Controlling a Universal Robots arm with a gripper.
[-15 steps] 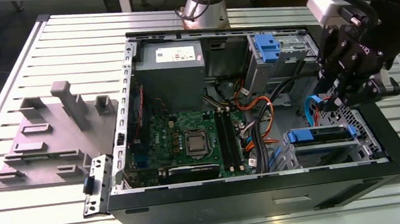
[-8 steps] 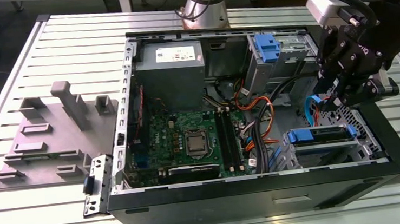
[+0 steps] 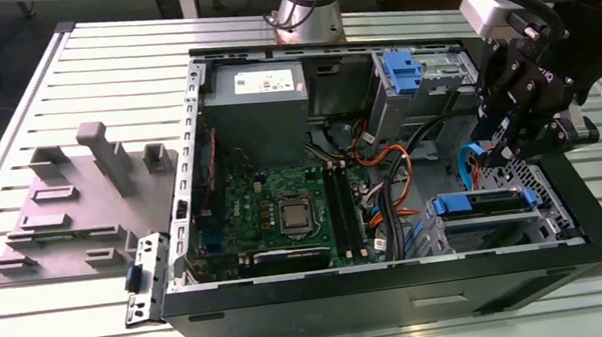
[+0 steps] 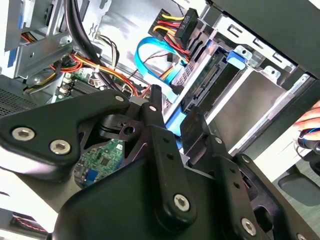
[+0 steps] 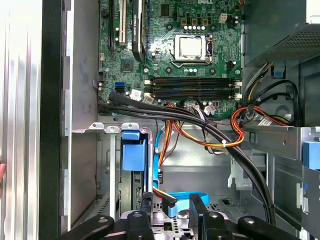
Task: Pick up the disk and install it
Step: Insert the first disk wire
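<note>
1. Tool (image 4: 174,106) hangs inside the open computer case (image 3: 601,232), fingers apart, nothing clamped between them
2. Disk (image 3: 477,206) sits in the drive cage just below the tool, blue carrier end showing, apart from the fingers as far as I can see
3. Blue cable (image 5: 182,196) runs just past the fingertips; motherboard (image 5: 185,50) lies further off
4. Grey fixture block (image 3: 65,205) on the bench (image 3: 31,323) is well apart from the tool, outside the case
5. Progress: pick-up looks done and the disk looks slid into its bay, so probably near the end; can't tell if the carrier is latched or cabled
</note>
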